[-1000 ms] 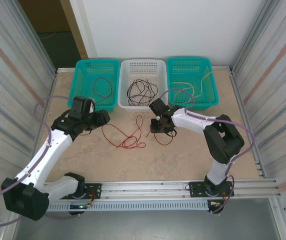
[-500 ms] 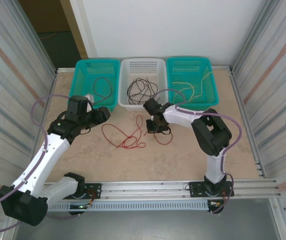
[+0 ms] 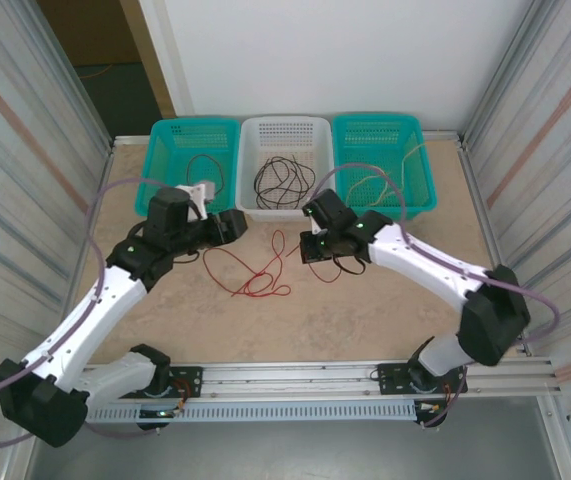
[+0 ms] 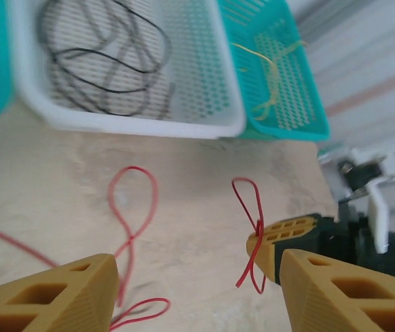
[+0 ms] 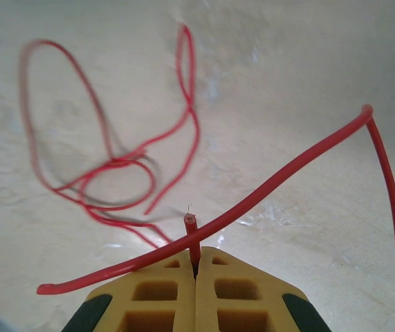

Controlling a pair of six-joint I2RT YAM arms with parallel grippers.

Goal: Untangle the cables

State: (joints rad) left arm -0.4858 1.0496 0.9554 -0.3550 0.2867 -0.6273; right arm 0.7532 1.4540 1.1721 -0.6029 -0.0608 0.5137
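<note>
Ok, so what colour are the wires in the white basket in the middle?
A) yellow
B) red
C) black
C: the loose coil lying in the white basket is made of black cables.

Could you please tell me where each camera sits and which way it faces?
Top external: above and behind, looking down on the table; left arm and right arm show.
Left wrist: on the left arm, facing the white basket; the open left tool frames it.
Right wrist: on the right arm, looking down at the table; the right tool pinches a red cable.
Shared: left wrist and top external both see the right tool.
</note>
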